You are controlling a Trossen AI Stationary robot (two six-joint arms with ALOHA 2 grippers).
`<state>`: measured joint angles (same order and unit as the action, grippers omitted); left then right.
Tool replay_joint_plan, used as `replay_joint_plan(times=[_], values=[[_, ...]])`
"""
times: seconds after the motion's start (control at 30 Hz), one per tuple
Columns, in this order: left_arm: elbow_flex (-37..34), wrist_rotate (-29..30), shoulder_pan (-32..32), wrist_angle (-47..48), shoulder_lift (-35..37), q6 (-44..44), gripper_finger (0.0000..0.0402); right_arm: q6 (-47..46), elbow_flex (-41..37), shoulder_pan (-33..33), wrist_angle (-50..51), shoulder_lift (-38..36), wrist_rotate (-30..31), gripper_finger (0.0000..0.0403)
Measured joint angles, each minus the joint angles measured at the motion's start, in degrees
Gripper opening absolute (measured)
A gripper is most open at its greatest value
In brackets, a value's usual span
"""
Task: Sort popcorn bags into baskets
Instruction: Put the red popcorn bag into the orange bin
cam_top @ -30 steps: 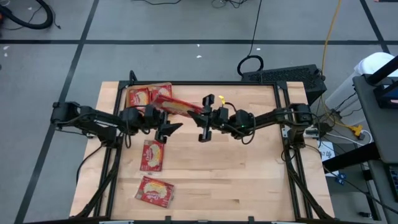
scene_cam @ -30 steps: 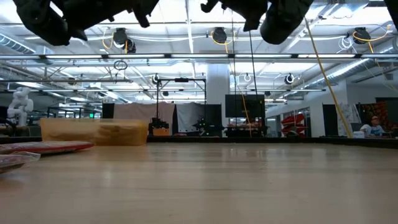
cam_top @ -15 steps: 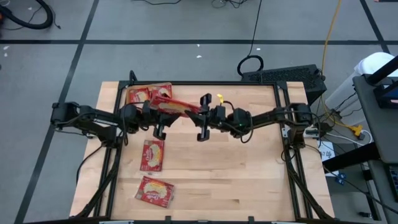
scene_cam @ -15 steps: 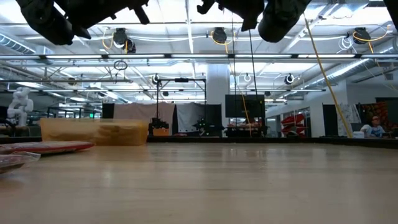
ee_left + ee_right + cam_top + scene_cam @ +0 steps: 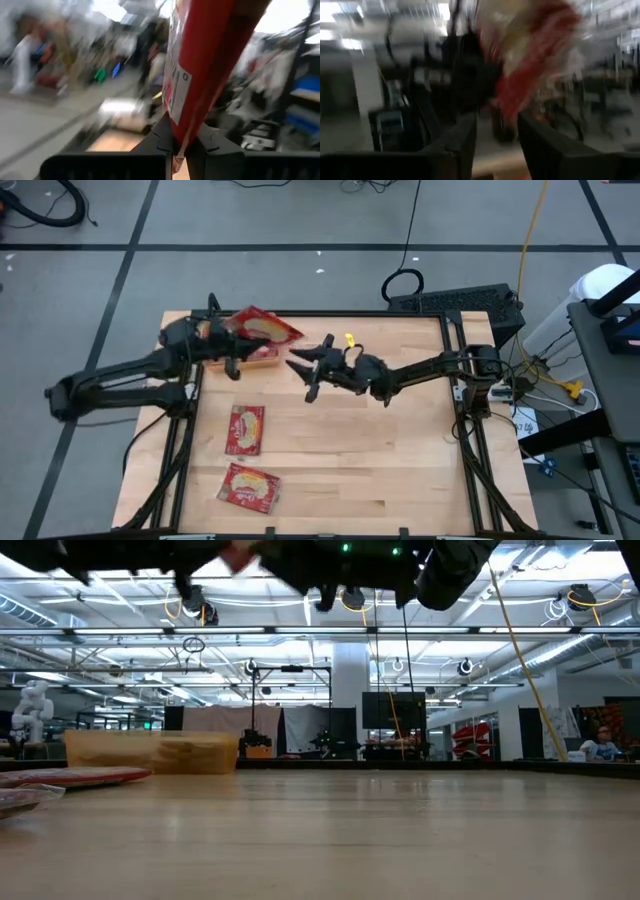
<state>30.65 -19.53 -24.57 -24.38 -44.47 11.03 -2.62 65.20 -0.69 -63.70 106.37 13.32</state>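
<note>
My left gripper (image 5: pixel 180 150) is clamped on a popcorn bag (image 5: pixel 262 326) over the far-left bin (image 5: pixel 262 358) — I think; right gripper (image 5: pixel 303 368) hangs nearby, fingers spread, empty.

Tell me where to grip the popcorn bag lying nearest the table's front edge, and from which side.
Grip the front popcorn bag across its shorter width, coming straight down from above. It lies flat and slightly skewed on the table, apart from the next bag, so both long edges look free for the fingers.
</note>
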Motion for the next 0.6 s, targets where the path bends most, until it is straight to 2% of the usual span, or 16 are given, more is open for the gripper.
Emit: replay_joint_plan(times=[0.13, 0.2, 0.3, 0.5, 0.6], values=[[5.2, 3.3, -4.7, 28.4, 7.0, -1.5, 0.0020, -2.6, 0.0, 0.1, 11.9, 0.0, 0.1, 0.0160], [8.8, 7.6, -6.5, 41.9, 8.7, -3.4, 0.0020, -4.2, 0.0, 0.2, 17.0, 0.0, 0.1, 0.0164], [13.2, 14.6, -8.6, 56.8, 9.4, -4.5, 0.0022, -4.5, 0.0, 0.4, 21.9, 0.0, 0.1, 0.0166], [16.5, 19.6, -11.7, 73.6, 8.9, -2.9, 0.0023, -3.7, 0.0, 0.4, 24.9, 0.0, 0.0, 0.0166], [16.0, 23.2, -13.5, 78.1, 8.4, -0.1, 0.0024, -3.6, 0.0, 0.4, 26.2, 0.0, 0.0, 0.0166]])
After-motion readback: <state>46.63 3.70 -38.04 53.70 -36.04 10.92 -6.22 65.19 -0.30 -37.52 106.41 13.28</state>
